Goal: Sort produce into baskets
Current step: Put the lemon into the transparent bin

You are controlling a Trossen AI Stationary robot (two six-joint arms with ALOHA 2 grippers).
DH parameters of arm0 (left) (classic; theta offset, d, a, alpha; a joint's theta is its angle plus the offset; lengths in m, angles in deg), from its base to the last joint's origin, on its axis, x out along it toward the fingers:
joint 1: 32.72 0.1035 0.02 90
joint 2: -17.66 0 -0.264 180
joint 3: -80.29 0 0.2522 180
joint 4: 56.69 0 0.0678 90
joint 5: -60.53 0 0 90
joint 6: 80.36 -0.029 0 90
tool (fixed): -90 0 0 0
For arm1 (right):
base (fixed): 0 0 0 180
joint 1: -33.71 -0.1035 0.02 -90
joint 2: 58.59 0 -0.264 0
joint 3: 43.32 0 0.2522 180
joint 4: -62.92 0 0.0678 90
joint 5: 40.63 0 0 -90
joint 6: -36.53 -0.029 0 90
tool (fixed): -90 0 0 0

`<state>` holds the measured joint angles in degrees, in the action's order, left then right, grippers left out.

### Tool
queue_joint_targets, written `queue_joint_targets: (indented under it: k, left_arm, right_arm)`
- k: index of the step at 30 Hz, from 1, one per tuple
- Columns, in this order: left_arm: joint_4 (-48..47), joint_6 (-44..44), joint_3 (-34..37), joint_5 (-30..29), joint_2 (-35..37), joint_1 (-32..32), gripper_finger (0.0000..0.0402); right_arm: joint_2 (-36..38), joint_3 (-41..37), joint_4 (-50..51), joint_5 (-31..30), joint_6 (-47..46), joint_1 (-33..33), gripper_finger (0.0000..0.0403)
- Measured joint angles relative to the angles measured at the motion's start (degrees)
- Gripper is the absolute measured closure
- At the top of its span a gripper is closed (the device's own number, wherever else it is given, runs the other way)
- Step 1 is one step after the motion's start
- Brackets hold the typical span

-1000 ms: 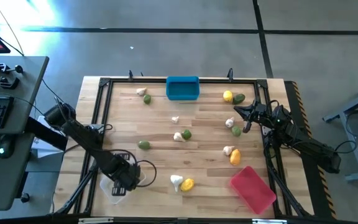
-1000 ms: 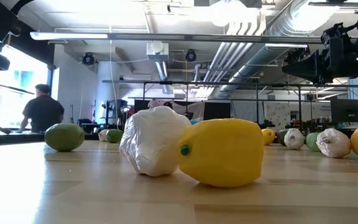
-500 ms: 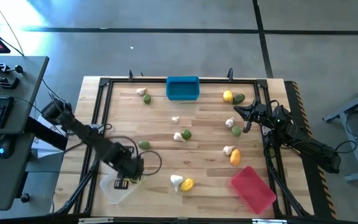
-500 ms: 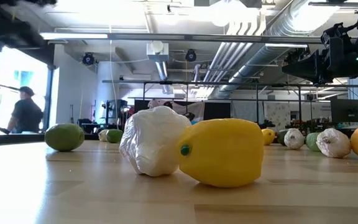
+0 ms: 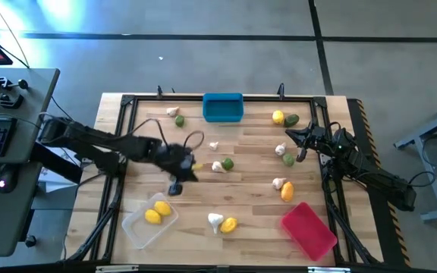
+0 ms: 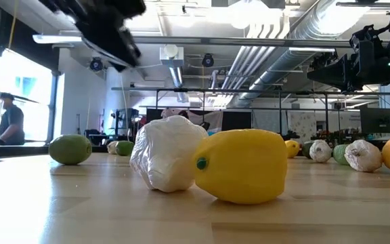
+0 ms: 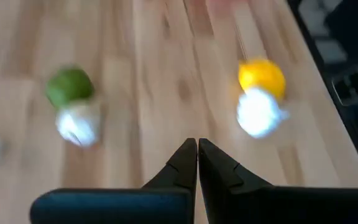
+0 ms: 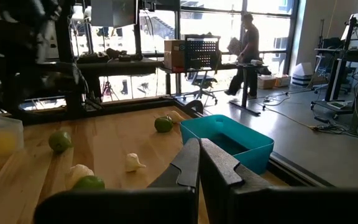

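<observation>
the left tool, its fingers pressed together and holding nothing, hung over the middle left of the wooden worktop in the high view, just left of a green piece and a whitish bulb lying side by side. the clear basket sat at the lower left of the frame with two yellow pieces inside. the blue basket stood at the top centre and the red basket at the lower right. more produce lay scattered across the boards, among it a white bulb touching a yellow piece near the bottom centre. the right tool, also fully closed and empty, waited at the right edge. in the low view a person stood in the room beyond.
</observation>
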<state>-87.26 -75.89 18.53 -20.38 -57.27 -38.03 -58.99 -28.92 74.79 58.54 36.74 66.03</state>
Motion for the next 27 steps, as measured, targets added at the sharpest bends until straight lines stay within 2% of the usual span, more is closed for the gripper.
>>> queue_joint_targets:
  k: [5, 11, 14, 17, 20, 24, 27]
  left_arm:
    - [16.29, -5.63, 5.94, 7.52, -1.35, 8.31, 0.0401]
    - [38.42, -8.22, 11.82, 18.41, -4.08, 18.79, 0.0401]
    - [45.94, -6.32, 12.64, 24.41, -6.16, 24.23, 0.0401]
    - [48.50, -4.80, 12.67, 29.73, -7.93, 28.48, 0.0401]
    - [49.38, -5.15, 12.71, 32.39, -9.71, 30.88, 0.0401]
    - [55.19, -5.60, 12.73, 32.31, -11.95, 32.05, 0.0401]
    - [61.16, -3.69, 12.71, 32.19, -13.94, 32.09, 0.0401]
  right_arm:
    - [0.00, 0.00, 0.00, -0.01, -0.25, 0.01, 0.0403]
    - [0.00, 0.00, 0.00, 0.00, -0.27, 0.02, 0.0403]
    - [-0.01, 0.00, -0.64, -0.03, 0.23, 0.01, 0.0403]
    - [0.13, 0.00, -2.61, -2.34, 1.92, 0.02, 0.0403]
    - [0.07, 0.00, -4.25, -3.73, -0.44, 0.02, 0.0403]
    - [-1.46, 0.02, -6.26, -10.76, -0.62, 0.02, 0.0401]
    - [-5.10, 0.02, -5.00, -15.28, -4.12, 0.02, 0.0385]
